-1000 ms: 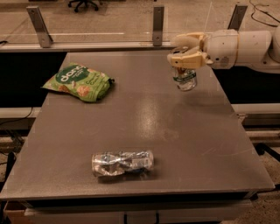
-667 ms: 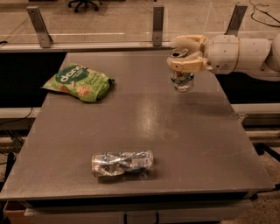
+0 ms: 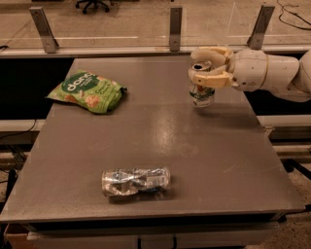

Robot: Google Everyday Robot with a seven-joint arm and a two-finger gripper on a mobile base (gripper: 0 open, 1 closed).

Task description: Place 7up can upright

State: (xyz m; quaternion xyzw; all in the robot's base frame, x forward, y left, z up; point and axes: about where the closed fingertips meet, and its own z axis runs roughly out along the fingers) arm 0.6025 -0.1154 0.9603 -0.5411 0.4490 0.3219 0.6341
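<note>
Smooth plastic gripper (image 3: 195, 65), far right over matt table (image 3: 146, 141), at shiny metal 7up can (image 3: 202, 95).

A lab-like robot test space: a bare grey table (image 3: 170, 136), a wheeled office chair base (image 3: 92, 4) and loose floor cables (image 3: 291, 12) beyond the table's far edge, the robot's spread gripper (image 3: 194, 64) over the table's far-right corner.

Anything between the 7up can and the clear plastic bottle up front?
No, only bare tabletop between the 7up can and the bottle in the camera view. The gripper is at the can's top.
</note>
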